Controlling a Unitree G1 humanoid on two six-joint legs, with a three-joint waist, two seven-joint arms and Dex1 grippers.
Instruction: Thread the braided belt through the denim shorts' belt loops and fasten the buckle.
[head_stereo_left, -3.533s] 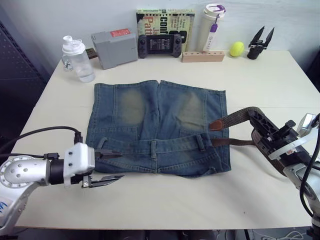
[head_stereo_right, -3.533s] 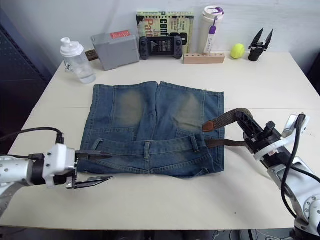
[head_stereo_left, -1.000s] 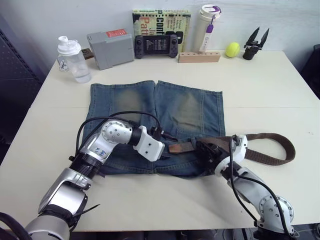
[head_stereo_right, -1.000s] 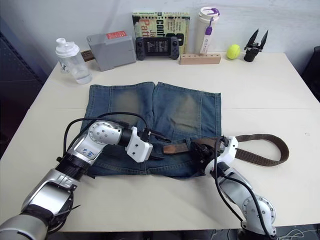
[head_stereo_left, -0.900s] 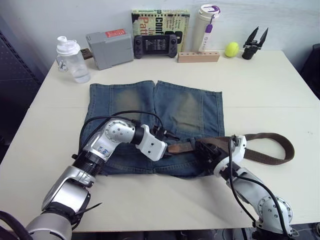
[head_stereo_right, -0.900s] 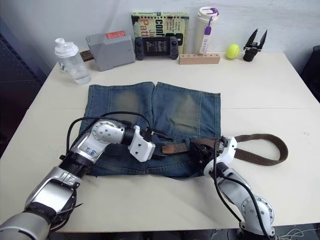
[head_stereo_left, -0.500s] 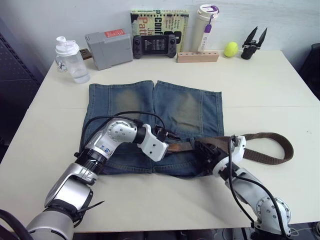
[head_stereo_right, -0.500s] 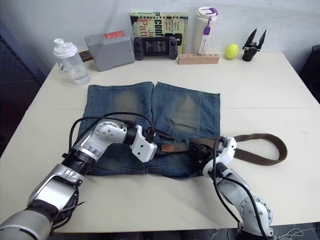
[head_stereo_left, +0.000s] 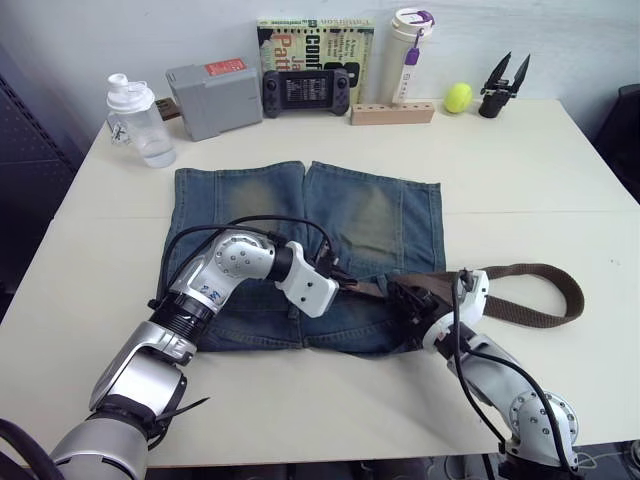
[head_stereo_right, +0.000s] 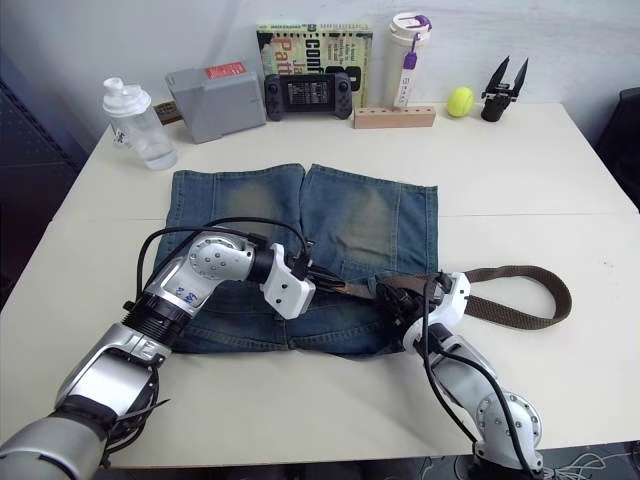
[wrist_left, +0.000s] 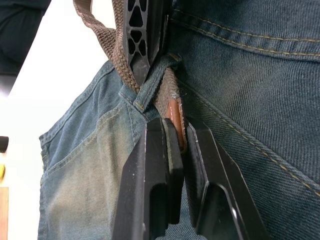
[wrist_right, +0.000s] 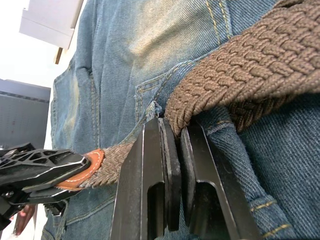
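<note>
Mid-threading: the left pincer (wrist_left: 176, 150) is clamped on the braided belt (head_stereo_left: 520, 310) at its leather tip, just past a belt loop (wrist_left: 150, 82) on the denim shorts (head_stereo_left: 370, 215). The right pincer (wrist_right: 172, 145) pinches the strap there. Next, probably pull leftward to another loop.

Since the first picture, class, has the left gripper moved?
Yes. The left gripper has moved from the table beyond the denim shorts' left edge to their waistband middle, and is shut on the braided belt.
</note>
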